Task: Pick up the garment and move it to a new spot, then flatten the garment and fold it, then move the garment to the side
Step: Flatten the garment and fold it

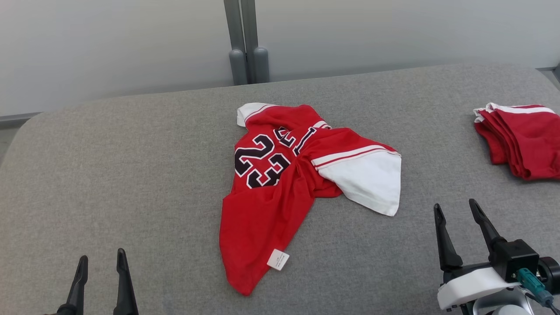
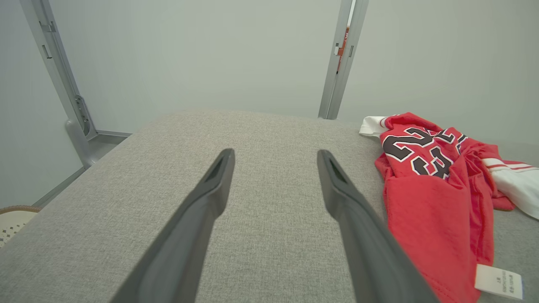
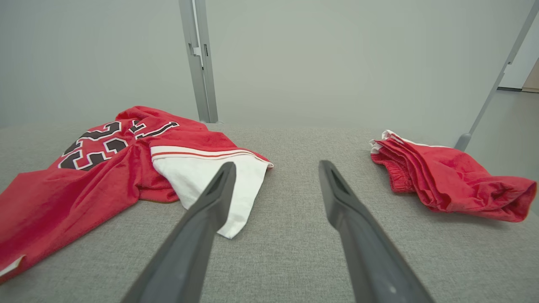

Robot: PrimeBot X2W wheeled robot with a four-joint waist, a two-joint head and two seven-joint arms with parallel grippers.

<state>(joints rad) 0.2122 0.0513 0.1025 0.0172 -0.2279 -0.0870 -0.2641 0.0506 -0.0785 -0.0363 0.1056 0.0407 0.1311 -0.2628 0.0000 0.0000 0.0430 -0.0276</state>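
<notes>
On the grey surface [image 1: 131, 175], the jersey [image 1: 271, 192] lies between the spread jaws.

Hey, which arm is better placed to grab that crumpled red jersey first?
Probably the right. The right gripper, open, sits close to the white sleeve of the jersey; the left gripper, also open, has more bare cushion to cross.

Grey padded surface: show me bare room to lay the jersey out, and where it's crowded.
Widest bare patch: the padded surface left of the crumpled jersey, from the far edge to the left gripper. Narrower strip: between its white sleeve and the folded red garment. The right edge is crowded.
</notes>
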